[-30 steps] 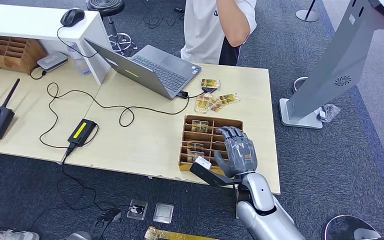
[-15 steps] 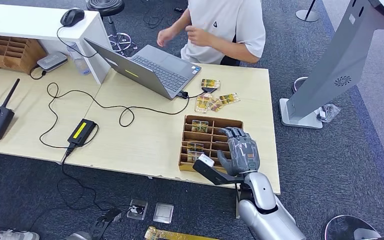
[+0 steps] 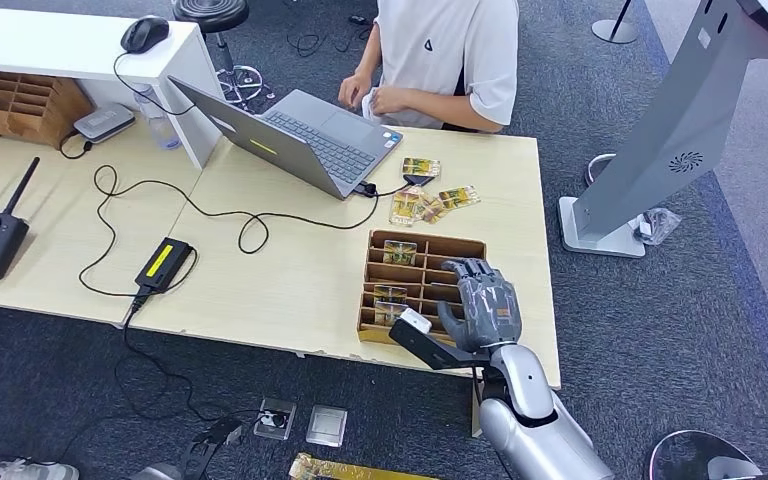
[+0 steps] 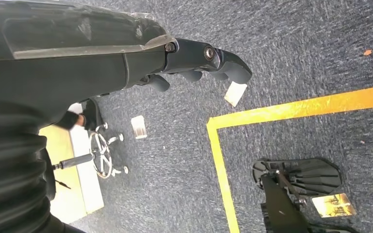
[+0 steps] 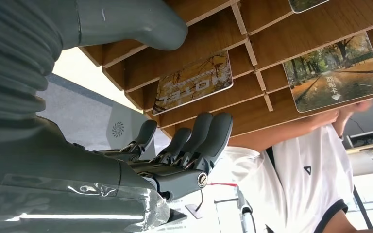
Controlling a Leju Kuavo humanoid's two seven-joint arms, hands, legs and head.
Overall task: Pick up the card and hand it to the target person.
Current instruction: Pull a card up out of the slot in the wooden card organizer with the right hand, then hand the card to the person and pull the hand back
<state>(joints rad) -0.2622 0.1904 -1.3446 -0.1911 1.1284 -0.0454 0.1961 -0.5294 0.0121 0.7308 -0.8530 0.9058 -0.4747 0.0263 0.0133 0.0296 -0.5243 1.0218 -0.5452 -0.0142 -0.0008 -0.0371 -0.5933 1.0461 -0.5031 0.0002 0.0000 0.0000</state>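
Observation:
A wooden slotted card box (image 3: pixel 457 243) stands near the table's front right. Cards with an autumn picture lie in its slots, one at the back (image 3: pixel 399 251) and two nearer the front (image 3: pixel 390 296). My right hand (image 3: pixel 482 303) hovers over the box's right side, fingers spread and slightly bent, holding nothing. In the right wrist view two cards (image 5: pixel 194 83) (image 5: pixel 335 73) lie in the wooden slots (image 5: pixel 296 22) just beyond my fingers (image 5: pixel 201 138). The person in a white shirt (image 3: pixel 447 45) stands at the table's far edge. My left hand (image 4: pixel 194 56) hangs above the carpet, holding nothing.
Loose cards (image 3: pixel 430 200) lie on the table behind the box. An open laptop (image 3: pixel 300 130) with cables sits to the left, a black power brick (image 3: pixel 163 262) nearer the front. A grey kiosk stand (image 3: pixel 660 130) rises to the right of the table.
My right hand has drifted slightly right and toward the front edge over the box. The person has lowered both arms, and their hands now rest by the laptop.

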